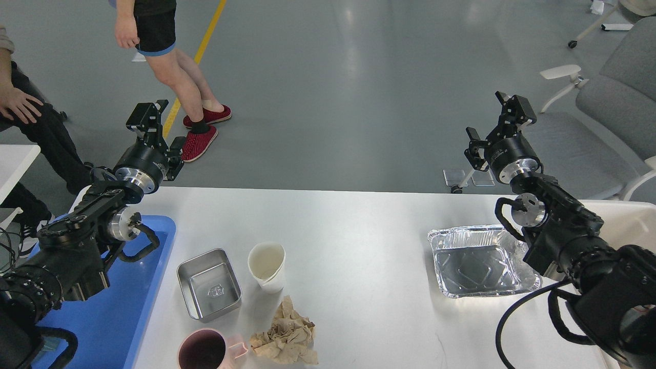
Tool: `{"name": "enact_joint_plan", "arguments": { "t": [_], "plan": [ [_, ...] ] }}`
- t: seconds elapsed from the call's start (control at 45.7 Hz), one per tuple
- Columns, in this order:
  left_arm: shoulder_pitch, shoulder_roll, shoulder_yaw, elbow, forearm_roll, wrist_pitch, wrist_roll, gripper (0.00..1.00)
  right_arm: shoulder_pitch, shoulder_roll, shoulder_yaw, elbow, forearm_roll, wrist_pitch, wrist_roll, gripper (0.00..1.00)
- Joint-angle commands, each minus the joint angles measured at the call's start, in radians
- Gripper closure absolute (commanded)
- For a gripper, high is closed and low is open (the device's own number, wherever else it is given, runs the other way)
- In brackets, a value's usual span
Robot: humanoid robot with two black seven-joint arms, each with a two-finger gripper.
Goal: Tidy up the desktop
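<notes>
The desktop [359,241] is a wide glossy white tabletop. On it lie a small steel tin [209,291], a white paper cup [267,266], a crumpled brown paper wad [287,335], a pink mug [207,351] at the front edge, and an empty foil tray [479,261] at the right. My left gripper [161,130] is open and empty, raised over the far left table edge. My right gripper [494,125] is open and empty, raised beyond the far right edge, behind the foil tray.
A blue plastic tray [113,318] lies under my left arm at the left. A person in red shoes [200,136] stands on the floor beyond the table. A seated person [31,118] and a small white table corner [15,164] are at left. A grey chair [610,107] is at right.
</notes>
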Motion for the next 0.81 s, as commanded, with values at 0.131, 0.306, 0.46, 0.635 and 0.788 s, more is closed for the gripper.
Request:
{"name": "enact_joint_plan", "arguments": {
  "t": [0.131, 0.306, 0.46, 0.635, 0.788],
  "plan": [
    [0.010, 0.019, 0.029, 0.000, 0.019, -0.057, 0.011, 0.04, 0.002, 0.001, -0.001, 0.000, 0.001, 0.000, 0.001, 0.00],
    [-0.053, 0.214, 0.311, -0.027, 0.108, -0.183, 0.050, 0.04, 0.002, -0.004, -0.001, 0.000, 0.000, 0.000, 0.001, 0.00],
    [-0.123, 0.410, 0.498, -0.056, 0.120, -0.304, 0.054, 0.04, 0.002, -0.007, 0.001, 0.000, 0.000, 0.002, 0.000, 0.00],
    [-0.189, 0.711, 0.549, -0.206, 0.269, -0.470, 0.045, 0.04, 0.002, -0.005, 0.001, 0.000, 0.001, 0.002, 0.000, 0.00],
    [-0.209, 1.053, 0.540, -0.512, 0.473, -0.530, 0.030, 0.06, 0.003, -0.004, 0.001, 0.000, 0.001, 0.000, 0.001, 0.00]
  ]
}}
